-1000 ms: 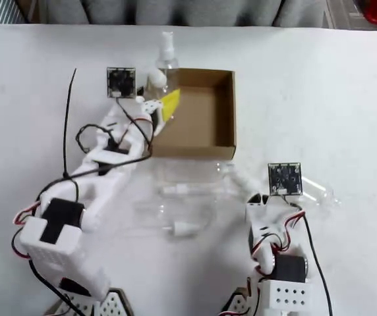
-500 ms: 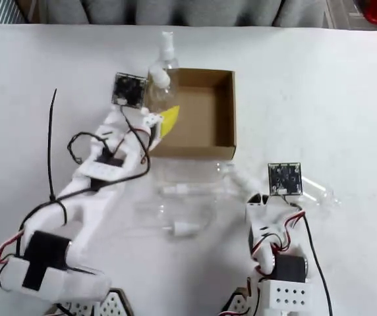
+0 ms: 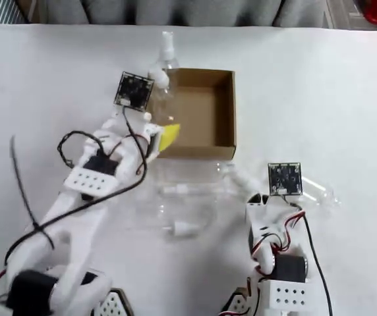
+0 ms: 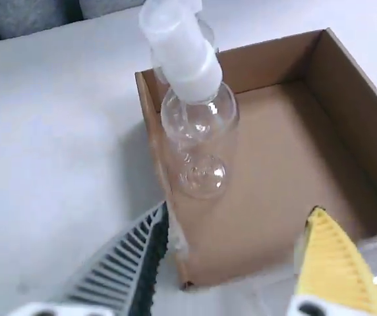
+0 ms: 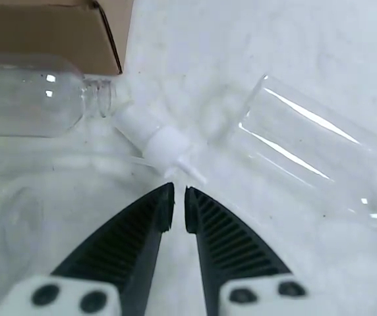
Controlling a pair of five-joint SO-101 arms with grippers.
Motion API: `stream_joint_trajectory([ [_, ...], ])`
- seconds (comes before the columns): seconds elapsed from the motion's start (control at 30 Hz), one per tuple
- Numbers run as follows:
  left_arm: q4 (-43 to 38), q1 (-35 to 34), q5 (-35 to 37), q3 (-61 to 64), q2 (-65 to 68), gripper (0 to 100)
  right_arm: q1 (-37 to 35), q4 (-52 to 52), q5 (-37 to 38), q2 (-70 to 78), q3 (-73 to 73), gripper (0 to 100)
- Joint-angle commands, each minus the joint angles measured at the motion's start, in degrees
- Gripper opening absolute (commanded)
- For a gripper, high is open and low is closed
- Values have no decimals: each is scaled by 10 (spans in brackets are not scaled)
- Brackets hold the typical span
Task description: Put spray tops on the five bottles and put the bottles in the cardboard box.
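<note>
Standing in the cardboard box (image 4: 274,171), against its wall at one corner, are two clear bottles (image 4: 200,128) with white spray tops (image 4: 178,46) on their necks, one behind the other. The left gripper (image 4: 239,214) hangs just above the box's near edge, its black finger (image 4: 145,260) outside the wall and its yellow one (image 4: 327,253) over the floor, spread wide with nothing between them. The high view adds what lies beside the box: more clear bottles on their sides (image 3: 175,212) in the strip between it and the arm bases, with another spray top (image 3: 183,228) among them. The right gripper (image 5: 177,193) sits low over the table (image 3: 333,85), tips drawn almost together and holding nothing. Just past those tips lies a loose spray top (image 5: 159,140), touching or nearly touching the neck of an uncapped bottle (image 5: 30,95) beside the box corner. Another uncapped bottle (image 5: 307,155) lies on the other side. The rest of the box floor is bare, and open table spreads right of the box
</note>
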Motion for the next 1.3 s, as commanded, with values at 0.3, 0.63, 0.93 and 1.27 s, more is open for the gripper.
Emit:
stream_joint_trajectory([
  [0.3,329,15,-2,11,-155,308,3,4,7,4,6,17],
  [0.63,342,8,11,129,-205,208,3,4,8,4,6,17],
  [0.93,378,-92,14,183,-266,75,4,5,8,4,6,17],
  [1.27,377,-247,13,285,-385,76,7,0,8,0,6,18],
])
